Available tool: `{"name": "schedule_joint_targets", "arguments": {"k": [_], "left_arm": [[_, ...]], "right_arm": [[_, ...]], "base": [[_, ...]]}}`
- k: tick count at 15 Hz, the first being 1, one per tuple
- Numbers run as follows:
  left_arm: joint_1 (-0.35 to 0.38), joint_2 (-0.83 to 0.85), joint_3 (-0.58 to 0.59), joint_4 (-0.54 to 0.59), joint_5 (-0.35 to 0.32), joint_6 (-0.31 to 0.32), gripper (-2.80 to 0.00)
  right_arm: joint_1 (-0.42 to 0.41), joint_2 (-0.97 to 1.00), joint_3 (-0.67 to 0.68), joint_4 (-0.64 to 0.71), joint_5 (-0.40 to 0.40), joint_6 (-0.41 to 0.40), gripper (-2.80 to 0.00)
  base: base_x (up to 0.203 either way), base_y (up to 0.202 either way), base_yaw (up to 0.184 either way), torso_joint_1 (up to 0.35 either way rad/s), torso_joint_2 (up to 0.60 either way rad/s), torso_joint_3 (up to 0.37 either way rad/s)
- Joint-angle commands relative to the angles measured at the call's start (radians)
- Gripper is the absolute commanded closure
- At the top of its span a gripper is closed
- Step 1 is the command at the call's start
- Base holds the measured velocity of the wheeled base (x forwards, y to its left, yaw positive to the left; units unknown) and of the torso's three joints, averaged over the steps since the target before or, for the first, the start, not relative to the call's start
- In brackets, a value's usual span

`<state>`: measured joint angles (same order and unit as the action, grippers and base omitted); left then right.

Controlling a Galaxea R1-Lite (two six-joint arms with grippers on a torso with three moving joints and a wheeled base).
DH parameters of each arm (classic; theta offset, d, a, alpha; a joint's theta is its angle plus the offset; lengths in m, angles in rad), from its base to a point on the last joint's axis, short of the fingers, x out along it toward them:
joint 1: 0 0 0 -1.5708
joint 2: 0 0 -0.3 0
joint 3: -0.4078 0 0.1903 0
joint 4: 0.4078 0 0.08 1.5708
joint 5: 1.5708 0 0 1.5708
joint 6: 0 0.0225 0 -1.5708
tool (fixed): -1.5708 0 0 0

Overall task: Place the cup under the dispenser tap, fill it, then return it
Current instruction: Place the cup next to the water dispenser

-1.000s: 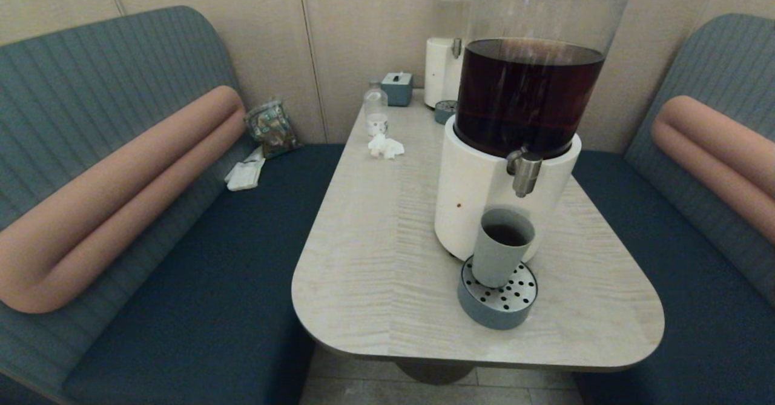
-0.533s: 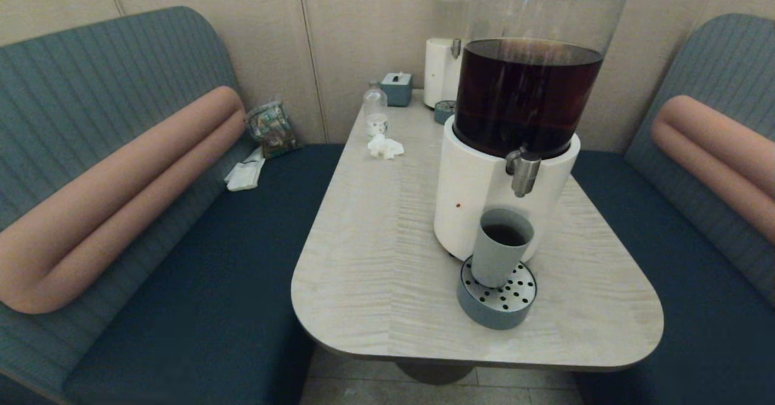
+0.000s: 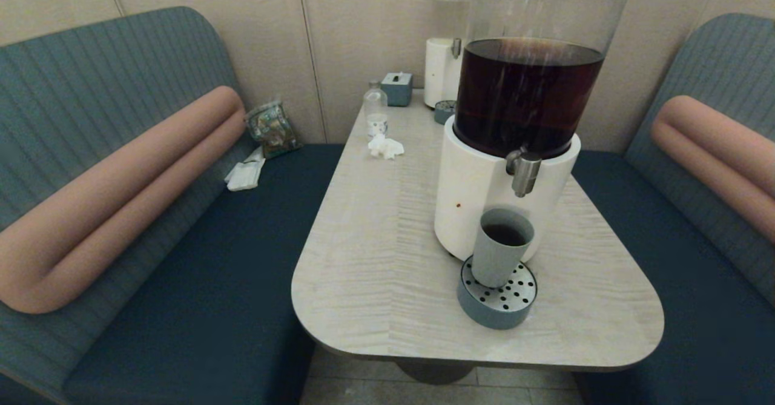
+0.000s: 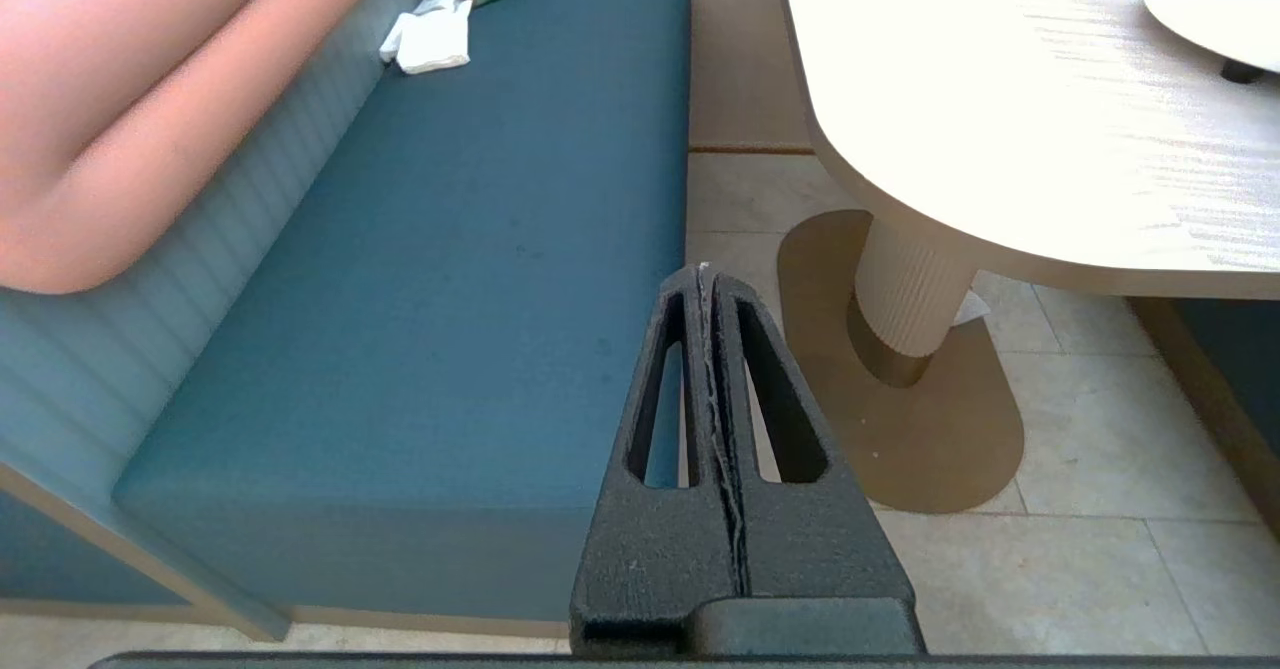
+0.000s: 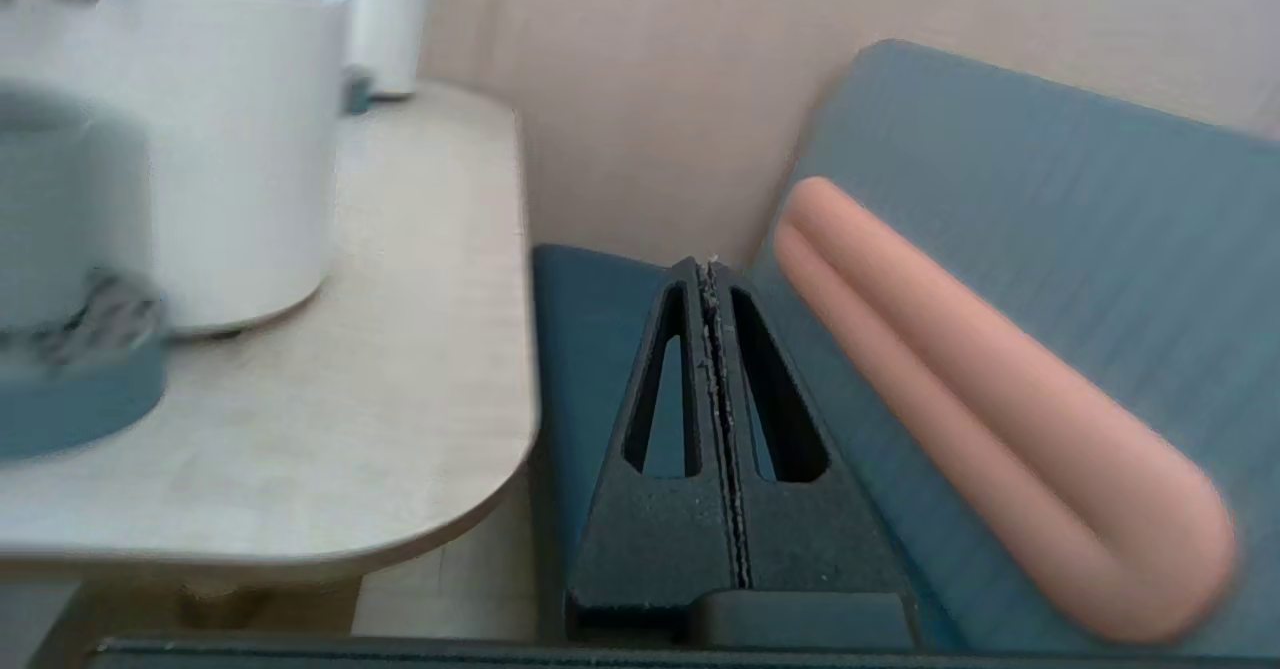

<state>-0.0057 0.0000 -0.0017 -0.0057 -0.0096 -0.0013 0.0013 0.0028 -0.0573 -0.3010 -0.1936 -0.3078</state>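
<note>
Both grippers, left (image 4: 703,279) and right (image 5: 709,271), pressed together, show only in wrist views; head view shows cup (image 3: 500,247) under tap (image 3: 523,172).

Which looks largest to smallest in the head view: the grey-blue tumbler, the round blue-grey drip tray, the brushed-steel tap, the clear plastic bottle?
1. Round blue-grey drip tray
2. Grey-blue tumbler
3. Clear plastic bottle, though farther away, so unsure
4. Brushed-steel tap

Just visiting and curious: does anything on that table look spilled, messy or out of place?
Mostly tidy. The cup stands upright on the drip tray under the dispenser tap, no puddle visible. Only a crumpled tissue lies loose by the small clear bottle.
</note>
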Motion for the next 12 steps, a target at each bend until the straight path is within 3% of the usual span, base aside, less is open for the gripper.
{"name": "schedule_joint_targets", "arguments": {"k": [1, 5, 8, 12], "left_arm": [[0.000, 0.000, 0.000, 0.000, 0.000, 0.000, 0.00], [0.000, 0.000, 0.000, 0.000, -0.001, 0.000, 0.00], [0.000, 0.000, 0.000, 0.000, -0.001, 0.000, 0.00], [0.000, 0.000, 0.000, 0.002, -0.001, 0.005, 0.00]], "right_arm": [[0.001, -0.002, 0.057, 0.042, 0.034, 0.014, 0.00], [0.000, -0.003, 0.029, 0.309, 0.161, 0.244, 0.00], [0.000, -0.004, 0.045, 0.341, 0.209, 0.213, 0.00], [0.000, -0.004, 0.049, 0.330, 0.210, 0.214, 0.00]], "base": [[0.000, 0.000, 0.000, 0.000, 0.00, 0.000], [0.000, 0.000, 0.000, 0.000, 0.00, 0.000], [0.000, 0.000, 0.000, 0.000, 0.00, 0.000], [0.000, 0.000, 0.000, 0.000, 0.00, 0.000]]}}
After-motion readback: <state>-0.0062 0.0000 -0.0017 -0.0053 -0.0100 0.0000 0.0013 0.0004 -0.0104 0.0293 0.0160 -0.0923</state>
